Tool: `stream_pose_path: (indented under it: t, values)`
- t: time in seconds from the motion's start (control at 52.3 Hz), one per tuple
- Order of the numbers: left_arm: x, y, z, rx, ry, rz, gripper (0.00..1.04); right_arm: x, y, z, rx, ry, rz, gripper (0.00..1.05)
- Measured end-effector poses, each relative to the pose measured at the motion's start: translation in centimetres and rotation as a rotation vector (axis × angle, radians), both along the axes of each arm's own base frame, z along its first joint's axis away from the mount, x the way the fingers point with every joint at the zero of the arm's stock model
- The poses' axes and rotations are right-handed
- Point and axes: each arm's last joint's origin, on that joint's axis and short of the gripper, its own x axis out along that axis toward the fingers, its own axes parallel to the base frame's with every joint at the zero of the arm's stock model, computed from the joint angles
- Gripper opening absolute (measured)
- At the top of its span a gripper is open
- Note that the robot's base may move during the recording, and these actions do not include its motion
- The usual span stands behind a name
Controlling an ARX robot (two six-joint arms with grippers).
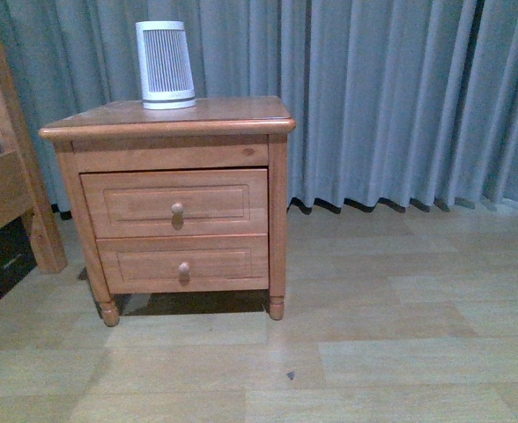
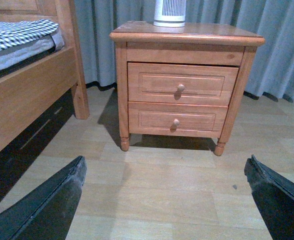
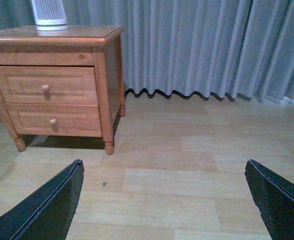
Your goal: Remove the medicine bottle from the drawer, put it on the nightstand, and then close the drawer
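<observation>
Drawer [image 1: 215,204] shut | nightstand [image 1: 237,113] bears ribbed appliance [image 1: 165,65] | left gripper [image 2: 165,166], right gripper [image 3: 163,167] spread

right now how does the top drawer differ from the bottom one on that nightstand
The upper drawer is taller than the lower drawer, and its recessed panel is bigger. The upper drawer sits just under the top rail of the nightstand; the lower drawer sits at the base, just above the feet. Both are shut, of the same reddish-brown wood, each with one round knob at the centre.
</observation>
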Motion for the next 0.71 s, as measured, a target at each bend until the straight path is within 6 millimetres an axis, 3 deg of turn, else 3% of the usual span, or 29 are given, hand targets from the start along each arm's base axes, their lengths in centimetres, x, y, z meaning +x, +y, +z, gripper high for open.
stream_pose_path:
  t: [0.669,0.707]
  values:
    - [0.00,0.00,0.00,0.000,0.000,0.000,0.98,0.00,0.00,0.00,0.000,0.000,0.000,0.98]
    - [0.05,0.04,-0.08,-0.032,0.069,0.005,0.98,0.01,0.00,-0.01,0.000,0.001,0.000,0.98]
